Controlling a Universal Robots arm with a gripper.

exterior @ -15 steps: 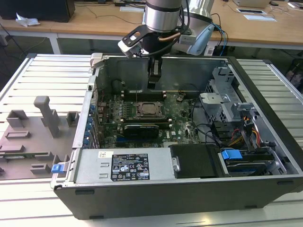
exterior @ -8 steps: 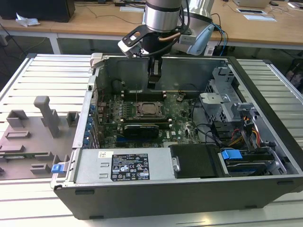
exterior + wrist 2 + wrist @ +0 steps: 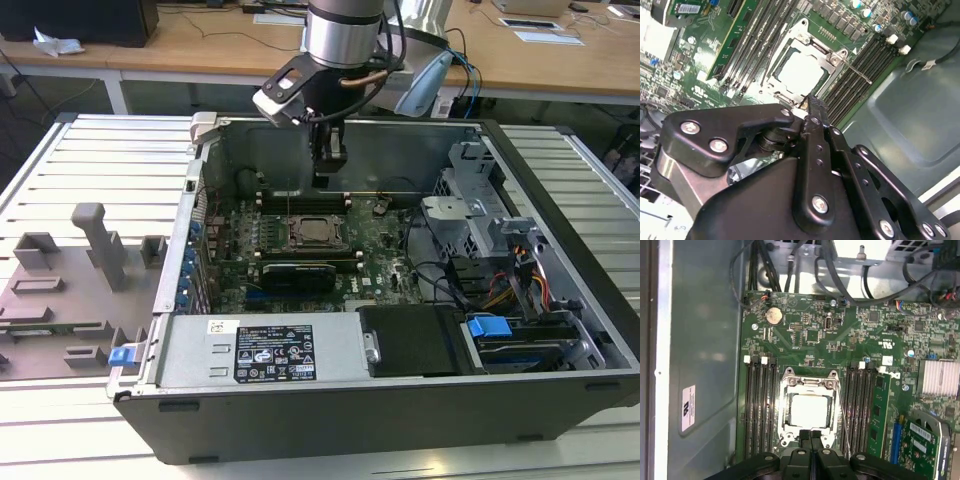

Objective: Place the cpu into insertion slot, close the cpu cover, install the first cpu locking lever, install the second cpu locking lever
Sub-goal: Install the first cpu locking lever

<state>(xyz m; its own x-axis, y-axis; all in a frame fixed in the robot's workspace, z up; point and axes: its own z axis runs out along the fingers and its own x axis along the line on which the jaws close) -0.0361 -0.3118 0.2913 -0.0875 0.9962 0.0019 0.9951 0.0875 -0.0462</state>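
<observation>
The cpu (image 3: 811, 411) lies flat in the insertion slot (image 3: 296, 233) on the green motherboard (image 3: 810, 335), its pale top (image 3: 800, 75) facing up. The silver cpu cover (image 3: 786, 405) is down around it, framing the chip. A thin metal locking lever (image 3: 842, 415) runs along one side of the socket, its free end (image 3: 862, 76) sticking out over the memory slots. My gripper (image 3: 810, 436) is shut with nothing between its black fingers. It hangs well above the socket and inside the open case in the exterior view (image 3: 328, 165).
Long black memory slots (image 3: 760, 405) flank the socket on both sides. A long black card (image 3: 297, 272) and a power supply (image 3: 265, 350) sit nearer the case front. Cables and a drive cage (image 3: 480, 215) fill the exterior view's right. A grey fixture plate (image 3: 70, 290) lies outside the case.
</observation>
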